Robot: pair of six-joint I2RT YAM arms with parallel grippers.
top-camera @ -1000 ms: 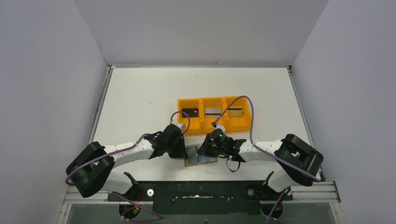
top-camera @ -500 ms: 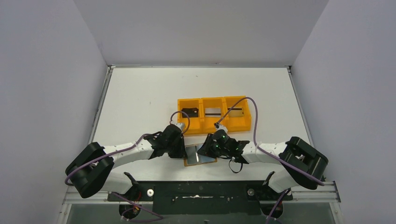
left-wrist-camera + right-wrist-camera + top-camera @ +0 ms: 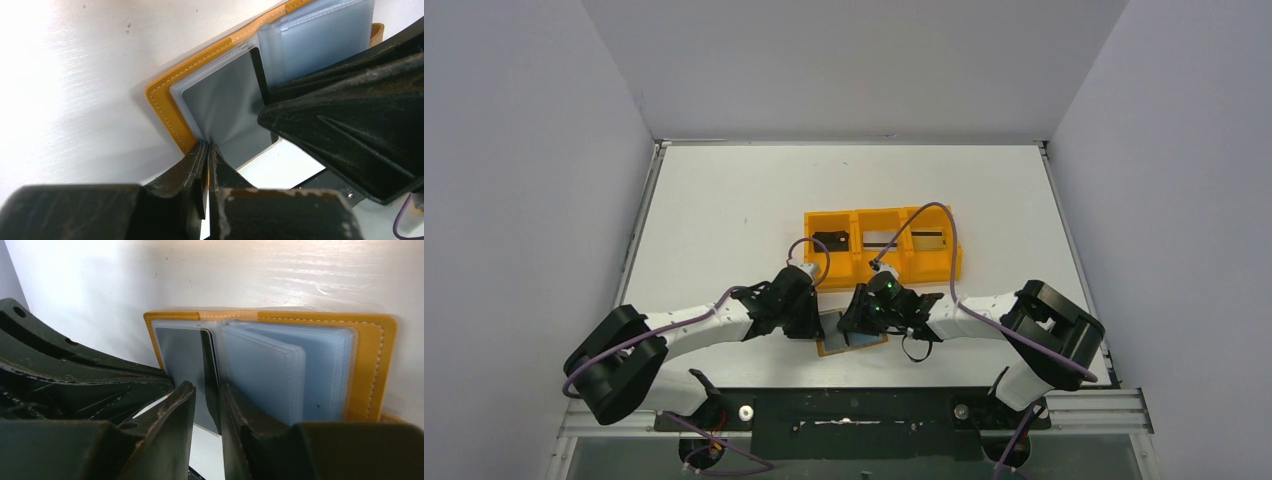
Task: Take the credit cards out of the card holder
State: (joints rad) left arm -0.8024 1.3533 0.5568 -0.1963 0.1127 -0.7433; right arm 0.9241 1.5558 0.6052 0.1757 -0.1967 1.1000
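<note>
The tan-orange card holder lies open on the table near the front edge. In the left wrist view the holder shows a dark grey credit card in its left clear pocket. My left gripper is shut on the holder's near left edge, also seen from above. My right gripper is low over the holder. In the right wrist view my right gripper has its jaws a narrow gap apart, straddling the right edge of the dark card. Pale blue sleeves fan up to the right.
A bright orange three-compartment tray stands just behind both grippers, with a black, a silver and a gold card in its compartments. The right arm's purple cable loops over the tray. The table's front edge and the black base rail are close in front of the holder.
My right arm has shifted a little to the left, bringing its gripper further over the holder's left panel. The left arm and the holder have not moved.
</note>
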